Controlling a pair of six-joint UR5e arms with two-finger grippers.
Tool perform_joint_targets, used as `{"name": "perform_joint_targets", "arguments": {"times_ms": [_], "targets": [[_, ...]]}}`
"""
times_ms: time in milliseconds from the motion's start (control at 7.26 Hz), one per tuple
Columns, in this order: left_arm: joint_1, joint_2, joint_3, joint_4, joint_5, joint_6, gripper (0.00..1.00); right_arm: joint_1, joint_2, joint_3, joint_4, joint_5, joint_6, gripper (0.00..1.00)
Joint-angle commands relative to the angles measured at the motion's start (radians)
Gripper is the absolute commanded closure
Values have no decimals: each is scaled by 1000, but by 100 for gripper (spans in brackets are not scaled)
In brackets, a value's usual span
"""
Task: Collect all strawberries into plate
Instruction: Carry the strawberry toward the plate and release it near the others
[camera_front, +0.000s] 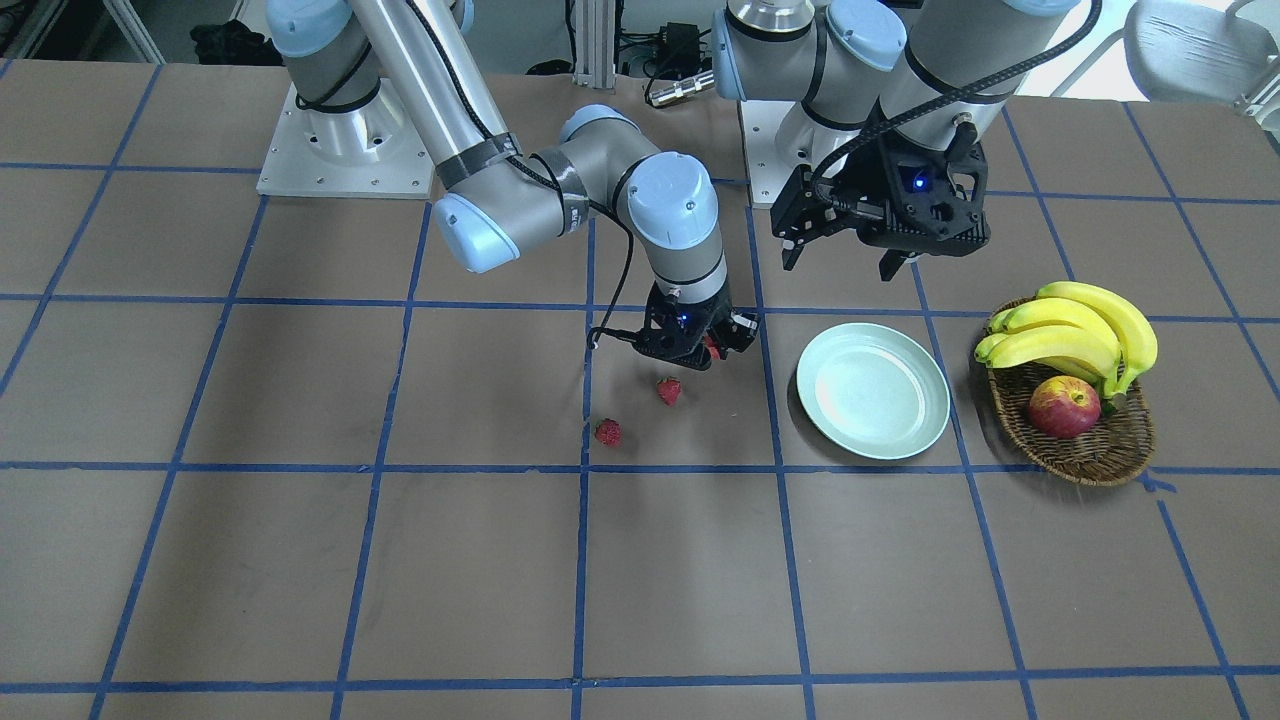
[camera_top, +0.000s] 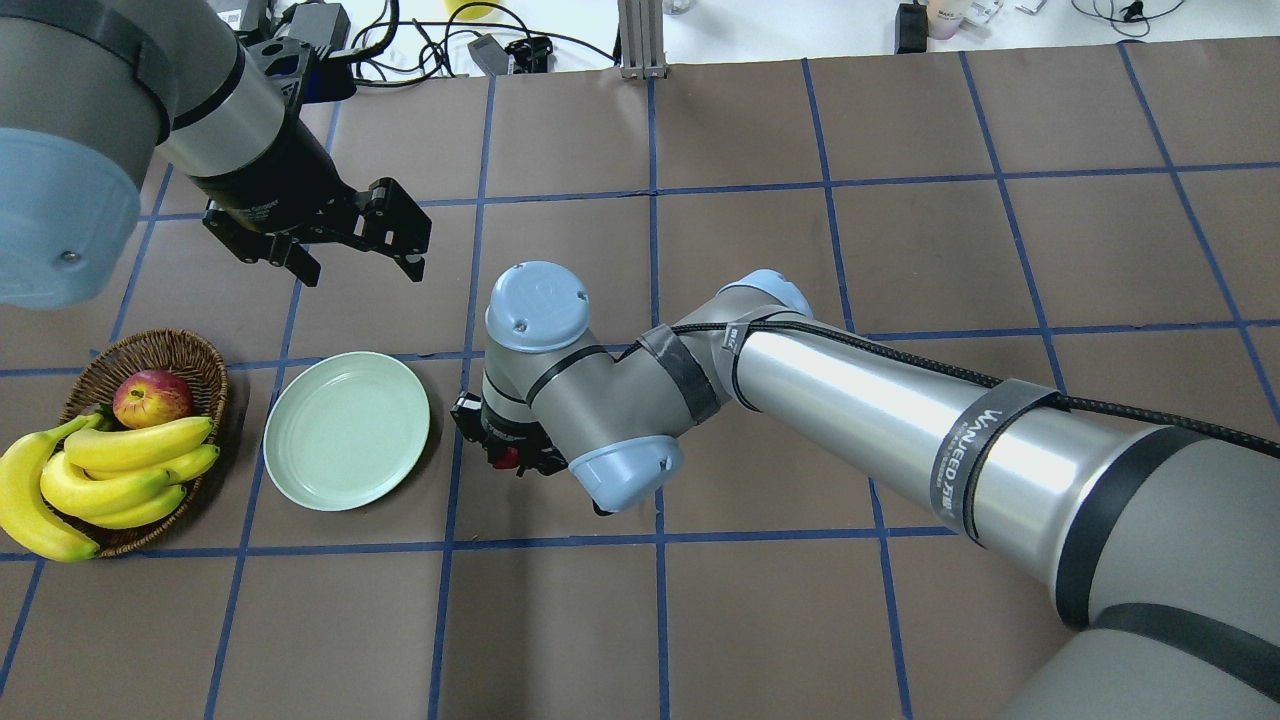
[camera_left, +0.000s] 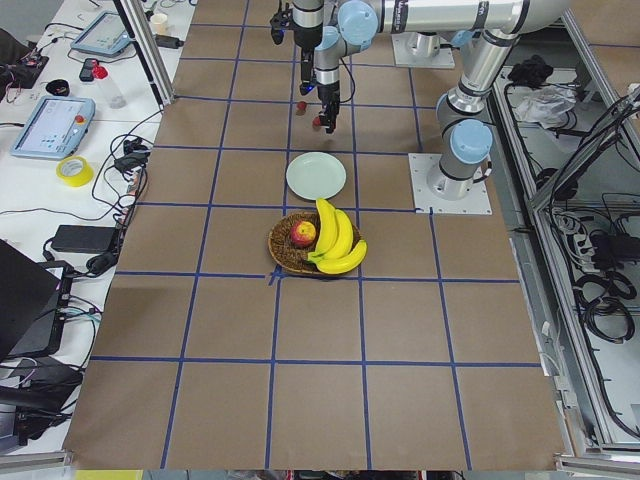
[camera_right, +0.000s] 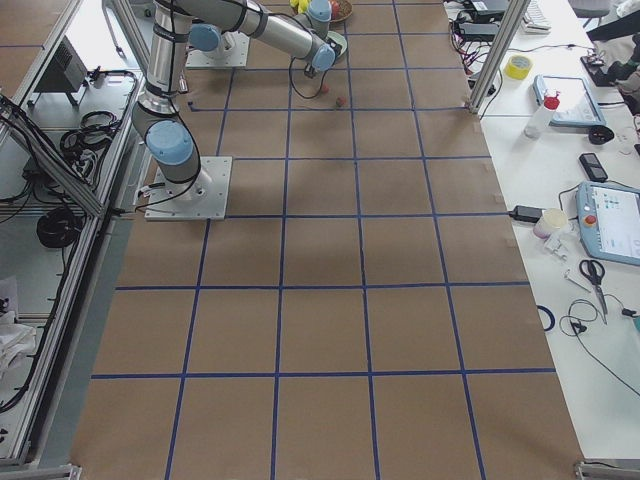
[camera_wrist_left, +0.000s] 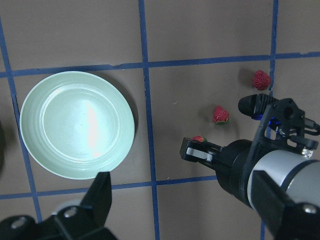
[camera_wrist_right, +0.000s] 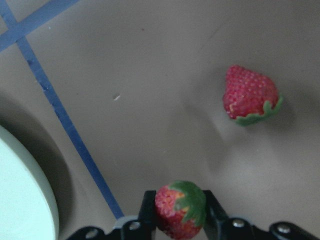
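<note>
My right gripper (camera_wrist_right: 176, 210) is shut on a strawberry (camera_wrist_right: 178, 208) and holds it a little above the table; the berry also shows in the front view (camera_front: 712, 347). Two more strawberries lie on the table (camera_front: 669, 391) (camera_front: 607, 432); one shows in the right wrist view (camera_wrist_right: 249, 95). The mint-green plate (camera_front: 873, 391) lies empty beside the right gripper (camera_front: 706, 348); its rim shows in the right wrist view (camera_wrist_right: 27, 200). My left gripper (camera_front: 848, 255) hangs open and empty above the table, behind the plate. The left wrist view shows the plate (camera_wrist_left: 77, 125) and all three berries.
A wicker basket (camera_front: 1095, 445) with an apple (camera_front: 1064, 407) and a bunch of bananas (camera_front: 1075, 335) stands beside the plate, on the side away from the berries. Blue tape lines grid the brown table.
</note>
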Motion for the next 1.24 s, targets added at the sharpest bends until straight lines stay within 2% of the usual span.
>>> {"name": "perform_joint_targets", "arguments": {"times_ms": [0, 138, 276, 827, 965, 1102], "targets": [[5, 8, 4, 16, 26, -2, 0, -1, 18, 1, 0, -3, 0, 52], [5, 10, 5, 9, 41, -2, 0, -1, 22, 1, 0, -6, 0, 25], [5, 13, 5, 7, 41, -2, 0, 2, 23, 0, 0, -6, 1, 17], [-11, 19, -8, 9, 84, -11, 0, 2, -29, 9, 17, -12, -3, 8], [0, 16, -8, 18, 78, -14, 0, -1, -81, 12, 88, -61, -10, 1], [2, 20, -9, 16, 84, -6, 0, -15, -136, 7, 142, -81, -49, 0]]}}
